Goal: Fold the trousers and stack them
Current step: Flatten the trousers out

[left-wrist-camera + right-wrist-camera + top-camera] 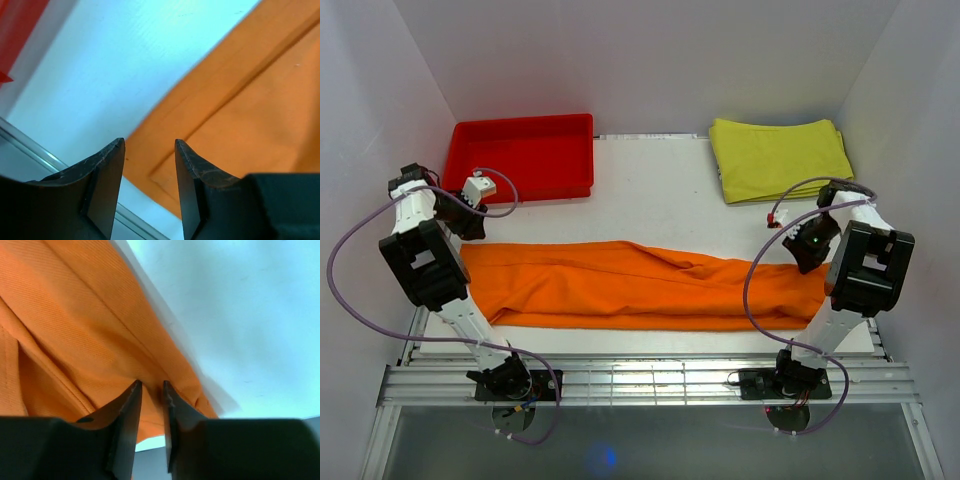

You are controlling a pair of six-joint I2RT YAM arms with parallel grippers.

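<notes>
Over the trousers (75,315) — right tool (152,383) opening over fabric, left tool (149,141) parted over a corner.

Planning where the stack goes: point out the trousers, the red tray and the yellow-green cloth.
trousers (620,285), top view, middle of the orange fabric.
red tray (525,155), top view, its bare floor.
yellow-green cloth (780,155), top view, centre of the top layer.

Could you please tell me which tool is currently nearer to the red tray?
Left. The left tool is open over the left end of the trousers, just in front of the red tray; the right tool is opening over their right end, across the table.
</notes>
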